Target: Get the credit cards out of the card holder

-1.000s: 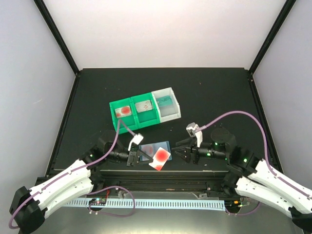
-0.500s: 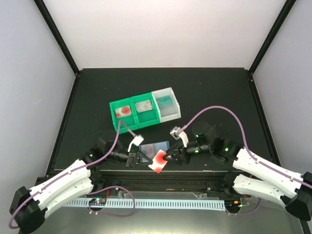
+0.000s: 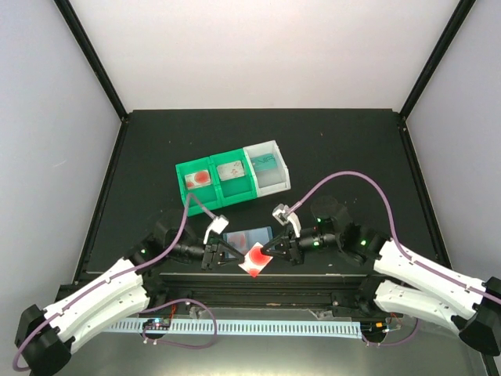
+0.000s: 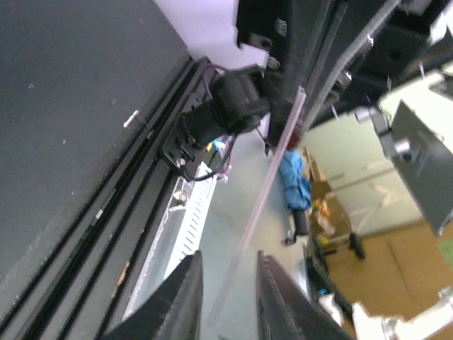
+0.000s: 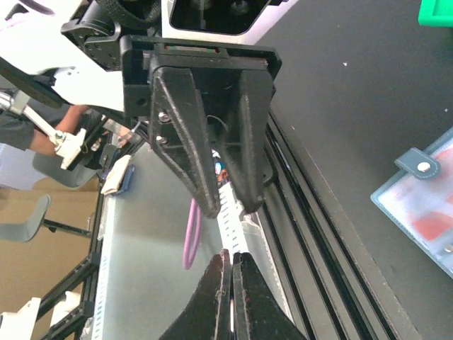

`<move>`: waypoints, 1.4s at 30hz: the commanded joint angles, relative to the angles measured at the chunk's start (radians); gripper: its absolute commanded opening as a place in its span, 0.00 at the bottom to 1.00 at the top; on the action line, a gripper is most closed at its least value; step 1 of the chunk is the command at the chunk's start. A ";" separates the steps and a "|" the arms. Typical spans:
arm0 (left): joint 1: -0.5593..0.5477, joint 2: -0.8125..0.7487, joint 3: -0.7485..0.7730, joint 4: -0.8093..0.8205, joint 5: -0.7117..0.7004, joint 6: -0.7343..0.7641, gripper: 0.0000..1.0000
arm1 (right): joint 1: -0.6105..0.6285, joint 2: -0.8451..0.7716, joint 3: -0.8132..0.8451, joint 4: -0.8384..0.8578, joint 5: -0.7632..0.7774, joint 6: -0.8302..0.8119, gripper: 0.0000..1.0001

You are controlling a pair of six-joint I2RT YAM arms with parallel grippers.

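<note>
At 6 o'clock, right fingers [image 3: 272, 252] pinch the whitish red-marked plastic card [image 3: 255, 263]. Left fingers [image 3: 227, 255] sit narrowly apart around it.

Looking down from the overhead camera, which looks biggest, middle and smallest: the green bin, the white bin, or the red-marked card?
1. green bin, the widest by far
2. white bin
3. red-marked card, clearly smallest

Two grippers are being counted: the left gripper [image 3: 221, 254] and the right gripper [image 3: 270, 252]. One card holder [image 3: 244, 236] is being seen. Five credit cards are being made out: one whitish card [image 3: 255, 261] and one in the card holder near, and a red-marked card [image 3: 200, 178], a pale card [image 3: 232, 171] and a teal card [image 3: 266, 163] far. Two green bins [image 3: 205, 197] and one white bin [image 3: 275, 182] are being seen.
</note>
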 commanded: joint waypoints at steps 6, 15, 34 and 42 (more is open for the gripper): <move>0.001 -0.188 0.116 -0.151 -0.331 -0.088 0.58 | 0.003 -0.140 -0.075 0.244 0.131 0.224 0.01; 0.001 -0.335 -0.019 0.054 -0.479 -0.310 0.59 | 0.006 -0.173 -0.301 0.776 0.398 0.651 0.01; -0.005 -0.137 -0.084 0.398 -0.467 -0.498 0.43 | 0.027 -0.036 -0.318 0.911 0.580 0.773 0.01; -0.003 -0.104 -0.095 0.446 -0.474 -0.521 0.34 | 0.036 0.000 -0.314 0.939 0.569 0.787 0.01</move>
